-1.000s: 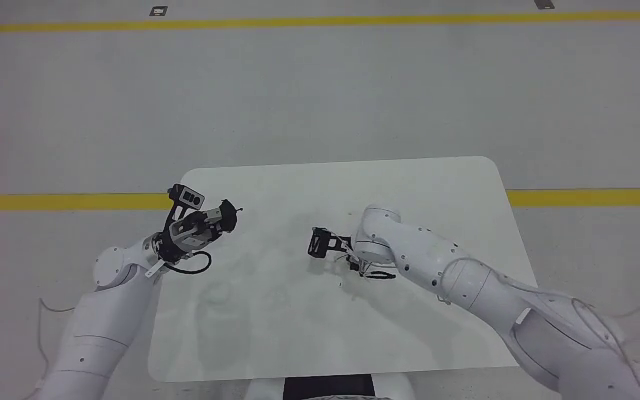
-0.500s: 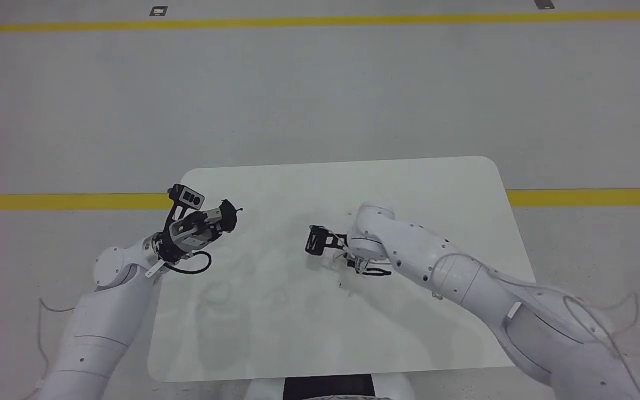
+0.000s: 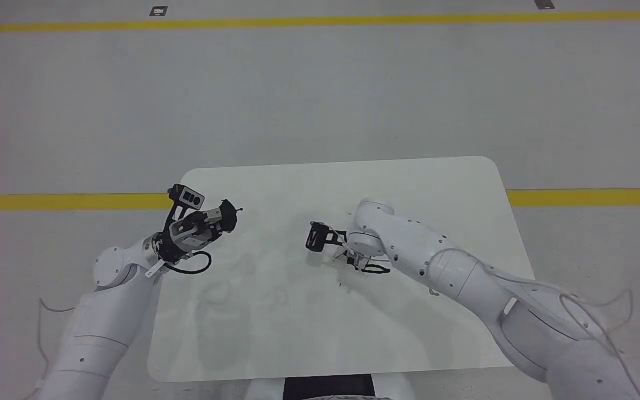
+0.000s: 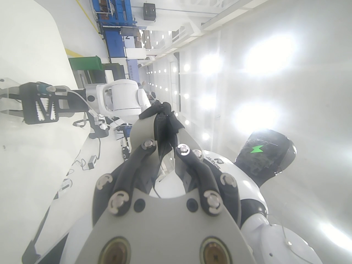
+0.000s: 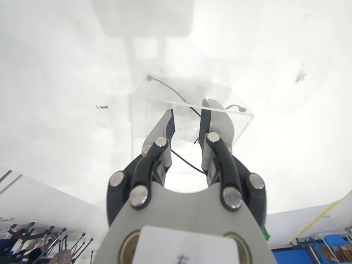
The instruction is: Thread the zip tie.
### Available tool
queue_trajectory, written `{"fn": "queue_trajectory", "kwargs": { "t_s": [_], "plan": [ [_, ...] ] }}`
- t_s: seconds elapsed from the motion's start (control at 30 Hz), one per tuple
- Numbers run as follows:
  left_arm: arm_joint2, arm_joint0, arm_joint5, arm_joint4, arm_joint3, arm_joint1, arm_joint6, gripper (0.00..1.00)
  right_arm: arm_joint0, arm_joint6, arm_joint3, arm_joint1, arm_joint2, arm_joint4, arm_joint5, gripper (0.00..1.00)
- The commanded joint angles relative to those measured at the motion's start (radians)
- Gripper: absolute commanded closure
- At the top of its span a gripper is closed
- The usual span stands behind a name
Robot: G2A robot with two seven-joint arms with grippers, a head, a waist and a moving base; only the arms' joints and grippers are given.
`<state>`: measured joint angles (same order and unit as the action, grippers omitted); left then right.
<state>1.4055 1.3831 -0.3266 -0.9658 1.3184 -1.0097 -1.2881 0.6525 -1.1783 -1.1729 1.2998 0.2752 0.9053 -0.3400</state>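
My right gripper (image 5: pixel 188 111) hung jaws apart over the clear box (image 5: pixel 137 123), a black zip tie (image 5: pixel 171 88) lying inside below (thin, curved). Closing off-centre could catch the box wall or flick the tie away; my left gripper (image 4: pixel 163 112), well off to the left, was pressed together

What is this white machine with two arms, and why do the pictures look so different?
It is a robot with two arms, each ending in a gripper, a pinching hand. One picture looks down from above at the white table. The other two come from cameras on its wrists. The right gripper is open over a clear box where thin black zip ties lie. The left gripper is pinched shut near the table's edge; I cannot tell whether it holds anything.
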Motion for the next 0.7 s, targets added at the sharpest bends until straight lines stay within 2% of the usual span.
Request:
{"fn": "queue_trajectory", "kwargs": {
  "t_s": [0.0, 0.23, 0.47, 0.67],
  "plan": [
    [0.0, 0.0, 0.0, 0.0, 0.0, 0.0, 0.0, 1.0, -0.002, 0.001, 0.008, 0.002, -0.003, -0.002, 0.0, 0.77],
    [0.0, 0.0, 0.0, 0.0, 0.0, 0.0, 0.0, 1.0, -0.013, 0.003, 0.034, 0.013, -0.006, -0.011, 0.0, 0.76],
    [0.0, 0.0, 0.0, 0.0, 0.0, 0.0, 0.0, 1.0, -0.026, -0.041, 0.061, 0.027, 0.0, -0.043, 0.0, 0.75],
    [0.0, 0.0, 0.0, 0.0, 0.0, 0.0, 0.0, 1.0, -0.034, -0.055, 0.083, 0.039, -0.012, -0.061, 0.0, 0.8]
  ]
}}
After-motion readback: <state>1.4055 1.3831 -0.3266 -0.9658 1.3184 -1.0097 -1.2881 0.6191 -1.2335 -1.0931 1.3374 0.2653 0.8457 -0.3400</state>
